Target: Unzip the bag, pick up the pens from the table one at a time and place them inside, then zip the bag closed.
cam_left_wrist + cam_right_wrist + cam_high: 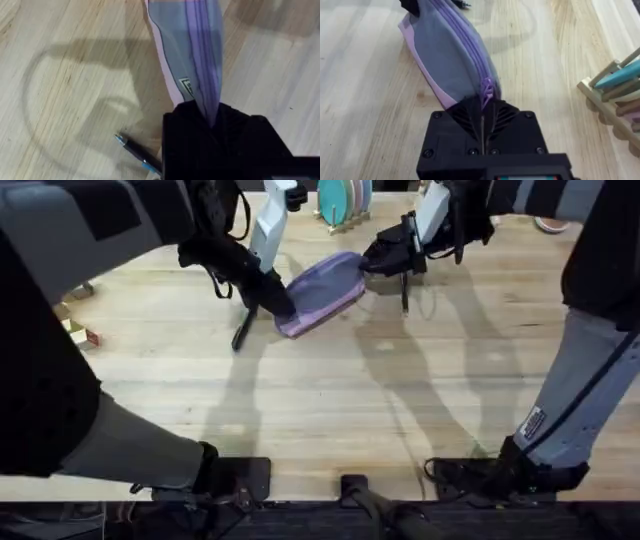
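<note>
Overhead, the bag [322, 292] lay slantwise on the desk [330, 410], stretched between the two hands. The left hand [277, 305] pinched the bag's near-left end, and one pen [243, 334] lay on the wood just beside and below that hand. The right hand [368, 260] gripped the far-right end, with a second pen [405, 298] lying close under it. A rack [344, 200] of coloured plates stood on the desk beyond the right hand.

In the left wrist view, the left hand [212, 117] was closed tight on the bag's [187, 45] end, the fabric and zipper line running straight away from the fingers. A pen [134, 151] lay on the desk [70, 75] right beside the hand, its tip pointing away from it.

In the right wrist view, the right hand [484, 107] was shut narrow on what looked like the zipper pull [486, 90] at the near end of the bag [445, 50]; the zipper looked closed along its visible length.

The unzipping seemed barely begun. If the left hand's hold slipped, the whole bag would likely drag after the right hand instead of opening. A thin pull could also slide out of the right hand under tension. Either hand swinging low might knock the nearby pens away.
</note>
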Robot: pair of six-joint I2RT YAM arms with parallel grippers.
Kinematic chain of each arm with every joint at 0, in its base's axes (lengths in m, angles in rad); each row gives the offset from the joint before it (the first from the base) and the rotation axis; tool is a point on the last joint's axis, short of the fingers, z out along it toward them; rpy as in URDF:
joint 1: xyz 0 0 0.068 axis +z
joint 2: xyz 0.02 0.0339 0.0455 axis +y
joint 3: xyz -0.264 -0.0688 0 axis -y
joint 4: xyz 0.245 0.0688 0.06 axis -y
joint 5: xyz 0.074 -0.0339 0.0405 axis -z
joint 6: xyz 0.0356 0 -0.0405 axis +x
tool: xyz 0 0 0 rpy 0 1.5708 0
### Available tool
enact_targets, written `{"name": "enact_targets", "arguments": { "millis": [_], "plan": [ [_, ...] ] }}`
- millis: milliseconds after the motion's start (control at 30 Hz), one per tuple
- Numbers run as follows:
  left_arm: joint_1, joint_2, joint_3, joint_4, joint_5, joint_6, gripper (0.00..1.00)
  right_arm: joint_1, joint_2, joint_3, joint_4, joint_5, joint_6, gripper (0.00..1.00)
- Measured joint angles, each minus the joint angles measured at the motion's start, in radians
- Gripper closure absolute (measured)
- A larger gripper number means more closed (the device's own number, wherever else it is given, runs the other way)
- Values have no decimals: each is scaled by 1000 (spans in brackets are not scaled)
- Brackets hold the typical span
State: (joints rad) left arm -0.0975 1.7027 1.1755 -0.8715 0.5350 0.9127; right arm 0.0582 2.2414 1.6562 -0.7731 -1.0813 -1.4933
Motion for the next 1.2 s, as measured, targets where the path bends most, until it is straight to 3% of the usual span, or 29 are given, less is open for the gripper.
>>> {"name": "enact_targets", "arguments": {
  "millis": [733,1200],
  "plan": [
    [0,0,0,14,3,0,958,-40,-132,0,-35,7,58,972],
    [2,0,0,4,-15,0,958,104,-134,0,-31,11,80,972]
  ]
}}
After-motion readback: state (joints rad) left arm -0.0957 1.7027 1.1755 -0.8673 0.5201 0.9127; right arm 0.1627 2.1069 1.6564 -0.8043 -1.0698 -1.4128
